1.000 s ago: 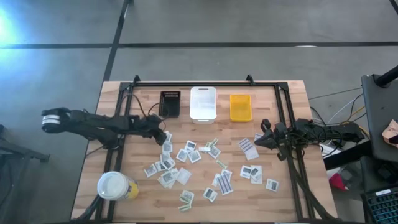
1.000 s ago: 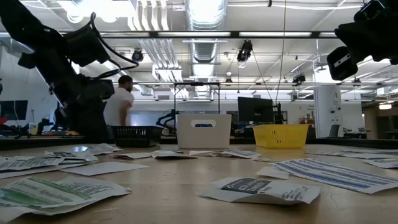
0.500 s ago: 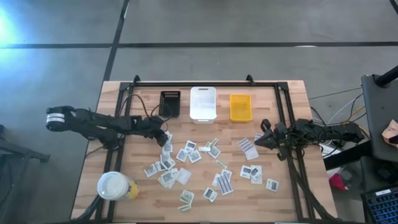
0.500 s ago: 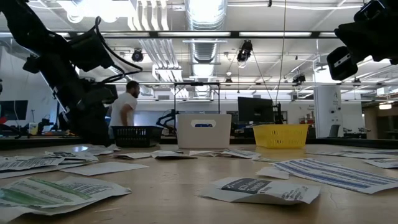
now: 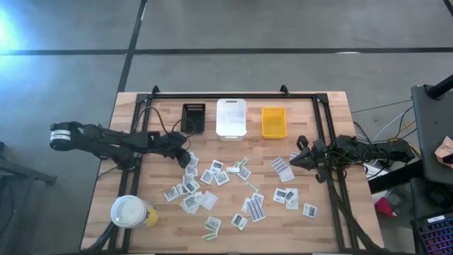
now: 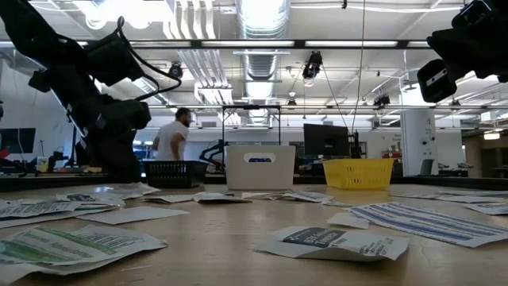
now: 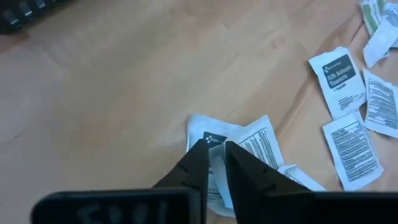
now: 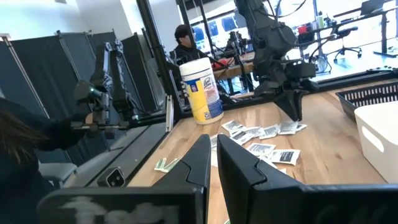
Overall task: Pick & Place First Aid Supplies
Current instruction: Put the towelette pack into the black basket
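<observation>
Left tool: fingers drawn nearly together and pressed down onto a white square paper packet with a dark printed patch, apparently pinching its raised edge, though a firm hold cannot be confirmed. Low, nose-down approach presumably chosen to catch so flat an item. Just beyond the tips, bare wooden tabletop; off to one side, further white printed packets lying flat. Farther ahead, black mesh bin, white plastic bin and yellow bin in a row, likely destinations. Right tool: closed, empty, waiting near blue-striped packets.
</observation>
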You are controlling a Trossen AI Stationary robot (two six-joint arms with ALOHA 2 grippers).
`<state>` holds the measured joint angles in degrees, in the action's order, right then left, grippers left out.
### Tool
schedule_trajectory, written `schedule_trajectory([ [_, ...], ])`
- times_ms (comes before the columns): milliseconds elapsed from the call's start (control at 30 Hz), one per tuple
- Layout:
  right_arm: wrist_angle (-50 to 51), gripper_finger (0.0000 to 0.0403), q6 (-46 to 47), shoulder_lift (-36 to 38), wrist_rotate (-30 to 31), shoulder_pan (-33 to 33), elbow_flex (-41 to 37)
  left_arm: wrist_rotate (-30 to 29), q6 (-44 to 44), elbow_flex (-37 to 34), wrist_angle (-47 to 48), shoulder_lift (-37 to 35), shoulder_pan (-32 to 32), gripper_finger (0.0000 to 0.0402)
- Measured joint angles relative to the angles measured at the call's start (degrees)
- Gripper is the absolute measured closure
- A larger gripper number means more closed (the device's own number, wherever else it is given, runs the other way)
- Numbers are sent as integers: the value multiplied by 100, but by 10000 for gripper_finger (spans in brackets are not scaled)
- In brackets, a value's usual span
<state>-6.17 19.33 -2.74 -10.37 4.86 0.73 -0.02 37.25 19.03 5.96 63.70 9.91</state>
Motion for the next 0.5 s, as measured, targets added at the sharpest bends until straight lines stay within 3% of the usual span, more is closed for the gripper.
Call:
schedule_trajectory([
  [267, 2, 376, 0, 0, 0, 0, 0, 562, 9, -1, 0, 0, 0, 388],
  [500, 4, 376, 0, 0, -2, 0, 0, 1152, 33, -1, -52, 0, 11, 368],
])
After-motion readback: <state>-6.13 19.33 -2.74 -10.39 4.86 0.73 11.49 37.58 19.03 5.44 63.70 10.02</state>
